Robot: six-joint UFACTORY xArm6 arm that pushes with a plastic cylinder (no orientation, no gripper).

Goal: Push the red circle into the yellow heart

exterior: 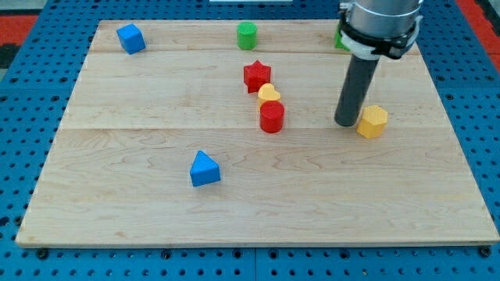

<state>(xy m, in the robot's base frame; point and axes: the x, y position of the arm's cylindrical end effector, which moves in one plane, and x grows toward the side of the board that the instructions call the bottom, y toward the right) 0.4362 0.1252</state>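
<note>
The red circle (272, 117) stands near the board's middle, touching the yellow heart (269, 94) just above it. A red star (256, 76) sits right above the heart. My tip (346, 122) is to the right of the red circle, well apart from it, and close beside the left side of a yellow hexagon (373, 121).
A blue cube (130, 38) lies at the top left and a green cylinder (247, 35) at the top middle. A green block (341, 39) is partly hidden behind the arm at the top right. A blue triangle (205, 169) lies lower left of the middle. The wooden board (117, 203) ends at a blue pegboard.
</note>
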